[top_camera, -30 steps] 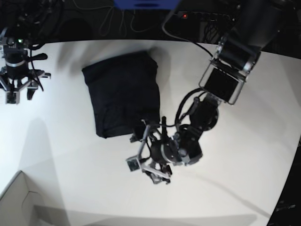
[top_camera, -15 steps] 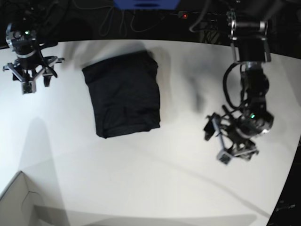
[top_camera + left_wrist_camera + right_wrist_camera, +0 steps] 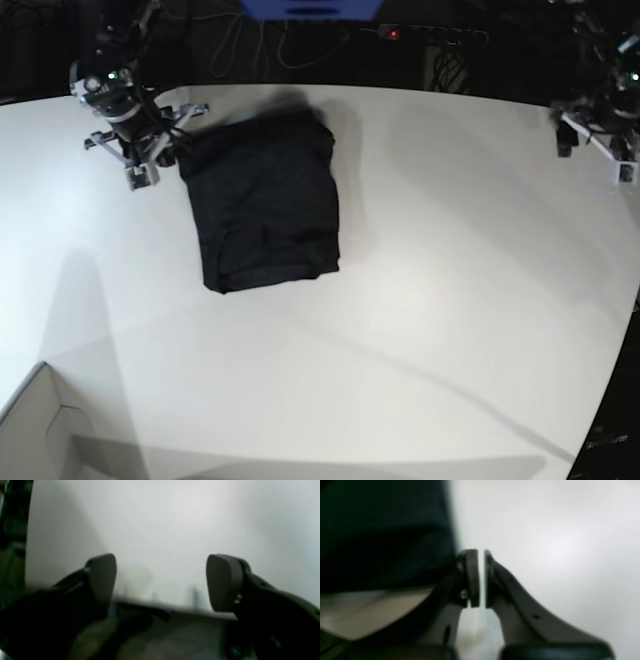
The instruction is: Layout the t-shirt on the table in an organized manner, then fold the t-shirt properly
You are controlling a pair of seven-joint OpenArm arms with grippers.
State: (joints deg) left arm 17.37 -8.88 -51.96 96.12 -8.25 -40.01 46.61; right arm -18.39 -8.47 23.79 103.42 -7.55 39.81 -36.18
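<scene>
The black t-shirt [image 3: 262, 200] lies folded into a compact rectangle on the white table [image 3: 420, 300], left of centre. My right gripper [image 3: 148, 155] is right beside the shirt's back-left corner. In the right wrist view its jaws [image 3: 481, 580] stand almost together with nothing between them, and the dark shirt [image 3: 382, 530] fills the left side. My left gripper [image 3: 600, 135] is far off at the table's right back edge. In the left wrist view it [image 3: 161, 582] is wide open and empty over bare table [image 3: 175, 517].
A white cardboard box corner [image 3: 40, 430] sits at the front left. A blue object [image 3: 310, 8] and cables lie beyond the table's curved back edge. The table's edge shows below the left gripper [image 3: 175, 608].
The left arm swung from the shirt's front edge away to the table's far right back edge. The right arm moved from the far left toward the shirt's back-left corner. The shirt stayed put.
</scene>
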